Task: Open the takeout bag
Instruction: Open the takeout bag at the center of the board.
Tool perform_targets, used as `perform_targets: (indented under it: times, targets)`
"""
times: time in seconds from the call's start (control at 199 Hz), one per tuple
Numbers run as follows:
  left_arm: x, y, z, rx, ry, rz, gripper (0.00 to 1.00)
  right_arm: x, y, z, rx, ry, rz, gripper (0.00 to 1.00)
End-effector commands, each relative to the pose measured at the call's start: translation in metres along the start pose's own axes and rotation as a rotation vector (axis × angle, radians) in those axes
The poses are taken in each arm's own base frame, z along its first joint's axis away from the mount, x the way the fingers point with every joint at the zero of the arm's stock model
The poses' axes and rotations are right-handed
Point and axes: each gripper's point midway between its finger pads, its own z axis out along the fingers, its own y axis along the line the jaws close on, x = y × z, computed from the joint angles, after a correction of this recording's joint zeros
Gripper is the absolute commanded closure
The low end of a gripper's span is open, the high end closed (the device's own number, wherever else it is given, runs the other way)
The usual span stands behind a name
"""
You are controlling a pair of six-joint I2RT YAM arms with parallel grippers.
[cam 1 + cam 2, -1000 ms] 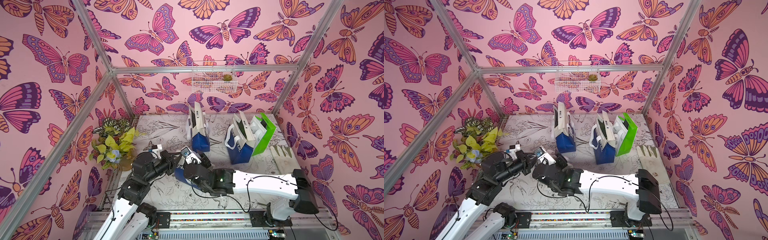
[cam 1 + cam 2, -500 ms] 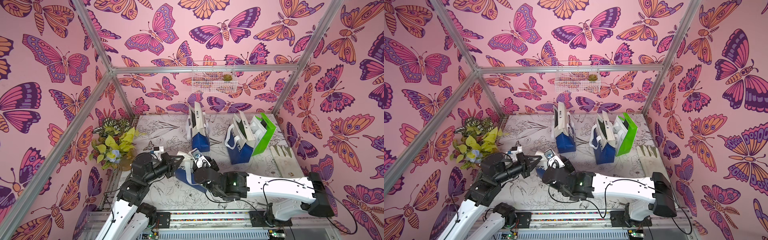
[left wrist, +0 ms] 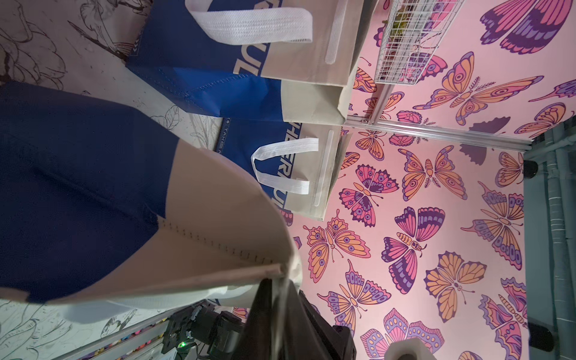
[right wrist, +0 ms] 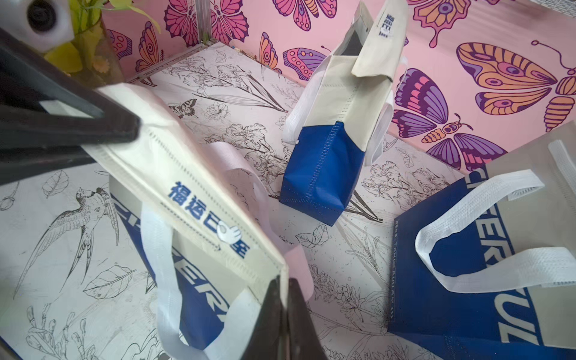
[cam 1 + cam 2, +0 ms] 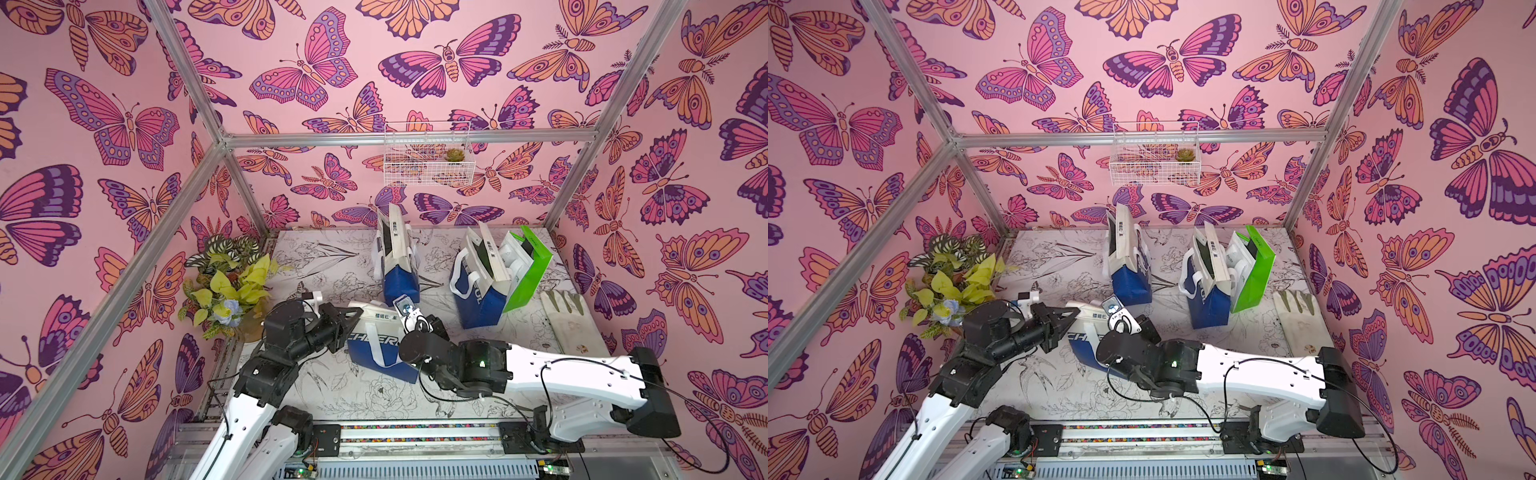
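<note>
A blue and cream takeout bag (image 5: 376, 347) stands near the front edge of the bench (image 5: 332, 399), about midway along it, held between two robot arms. The left gripper (image 3: 277, 291) reaches in from the bench's left side. Its two dark fingers (image 3: 261, 318) sit very close together, with one end of the bag's cream top edge caught between them. The right gripper (image 4: 285, 285) comes in from the right side and is pinched tight on the opposite end of the same cream edge, right at the corner. The top band, printed with blue characters, runs straight from one gripper to the other, and the bag's mouth lies as a flat, closed seam. A white handle loop (image 4: 162, 265) hangs down the blue front face.

Toward the rear edge of the bench, a second bag (image 5: 397, 266) in the same blue and cream stands upright near the middle. A third bag (image 5: 478, 282) stands toward the right, with a green bag (image 5: 528, 274) leaning against it. A pale glove (image 5: 569, 324) lies flat by the right edge. A leafy plant (image 5: 232, 282) sits at the left edge.
</note>
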Motion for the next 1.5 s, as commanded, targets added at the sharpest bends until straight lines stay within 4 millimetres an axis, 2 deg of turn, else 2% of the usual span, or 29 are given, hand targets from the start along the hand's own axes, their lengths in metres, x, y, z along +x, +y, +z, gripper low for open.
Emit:
perform_targets:
  times: [0.0,0.166,0.271,0.381,0.552,0.652,0.853,0.938,1.054,1.129,1.249,1.345,1.4,1.495]
  targets:
    - [0.000,0.003,0.004,-0.020,-0.018,0.032,0.74,0.005,0.007,0.005,-0.030,0.055,-0.012,0.93]
    - [-0.006,0.006,0.028,-0.001,0.001,0.019,0.71,0.003,0.006,0.000,-0.049,0.060,0.013,0.93]
    - [-0.011,0.000,0.038,0.023,-0.001,0.019,0.70,0.002,0.003,-0.004,-0.051,0.053,0.024,0.92]
    - [-0.014,-0.012,0.042,0.039,-0.001,0.041,0.73,0.001,0.000,-0.006,-0.050,0.054,0.020,0.92]
    - [-0.020,-0.028,0.043,0.073,-0.028,0.095,0.62,0.000,-0.004,-0.006,-0.042,0.055,0.017,0.92]
    - [-0.022,-0.032,0.048,0.088,-0.025,0.106,0.60,-0.003,-0.006,-0.008,-0.057,0.051,0.036,0.93]
    - [-0.028,-0.043,0.055,0.125,-0.038,0.130,0.71,-0.009,-0.013,-0.013,-0.080,0.047,0.070,0.93]
    - [-0.029,-0.048,0.057,0.126,-0.038,0.148,0.87,-0.013,-0.016,-0.017,-0.088,0.040,0.082,0.93]
    - [-0.033,-0.053,0.059,0.128,-0.043,0.173,0.99,-0.018,-0.018,-0.021,-0.096,0.032,0.086,0.92]
    - [-0.035,-0.054,0.057,0.130,-0.050,0.179,1.00,-0.024,-0.019,-0.023,-0.106,0.031,0.082,0.87]
    - [-0.033,-0.058,0.052,0.139,-0.048,0.188,1.00,-0.040,-0.022,-0.022,-0.162,0.071,0.142,0.60]
    - [-0.027,-0.059,0.045,0.143,-0.038,0.186,1.00,-0.047,-0.015,-0.019,-0.243,0.123,0.162,0.54]
    - [-0.023,-0.058,0.038,0.134,-0.043,0.186,1.00,-0.049,-0.003,-0.021,-0.297,0.138,0.116,0.51]
    - [-0.012,-0.054,0.028,0.117,-0.033,0.165,1.00,-0.049,-0.004,-0.019,-0.194,0.106,0.027,0.47]
